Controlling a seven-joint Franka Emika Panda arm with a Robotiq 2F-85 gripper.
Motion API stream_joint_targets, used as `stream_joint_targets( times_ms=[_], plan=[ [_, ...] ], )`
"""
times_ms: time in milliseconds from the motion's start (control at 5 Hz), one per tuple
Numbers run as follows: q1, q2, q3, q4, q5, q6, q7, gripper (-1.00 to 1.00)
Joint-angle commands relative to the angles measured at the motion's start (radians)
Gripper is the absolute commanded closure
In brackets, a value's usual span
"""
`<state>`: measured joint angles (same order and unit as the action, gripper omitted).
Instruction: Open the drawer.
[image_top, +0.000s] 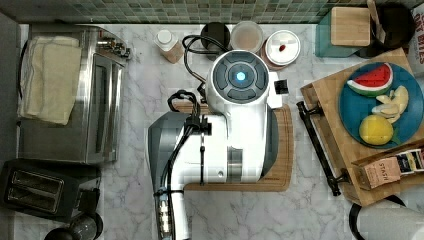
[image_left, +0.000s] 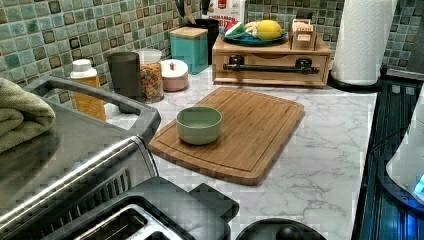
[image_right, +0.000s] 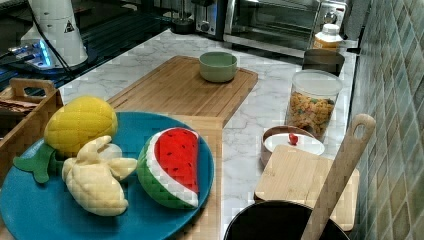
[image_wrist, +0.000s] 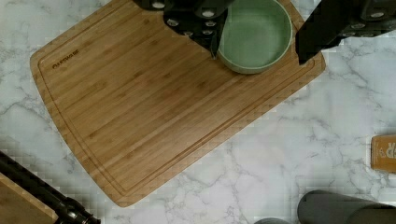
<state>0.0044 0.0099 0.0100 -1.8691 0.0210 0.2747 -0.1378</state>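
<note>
Top view: my arm (image_top: 240, 120) covers the board; the drawer (image_top: 320, 142) sits at 3 o'clock, closed. Left view: drawer at 1 o'clock beyond the bowl (image_left: 199, 125). Wrist view: my claw (image_wrist: 259, 35) partly open over the bowl, touching nothing.

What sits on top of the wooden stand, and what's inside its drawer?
On the stand: a blue plate with toy watermelon, banana and lemon, plus a tea box. The drawer is closed, its contents hidden.
</note>
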Motion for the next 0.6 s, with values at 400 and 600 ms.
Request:
stream_joint_targets(
  times_ms=[400,600],
  plan=[
    [0.002,-0.025,-0.010,-0.017,-0.047,-0.042,-0.134,-1.00],
    [-0.029,-0.072,-0.034,-0.086,-0.020,-0.008,-0.432,-1.00]
  ],
)
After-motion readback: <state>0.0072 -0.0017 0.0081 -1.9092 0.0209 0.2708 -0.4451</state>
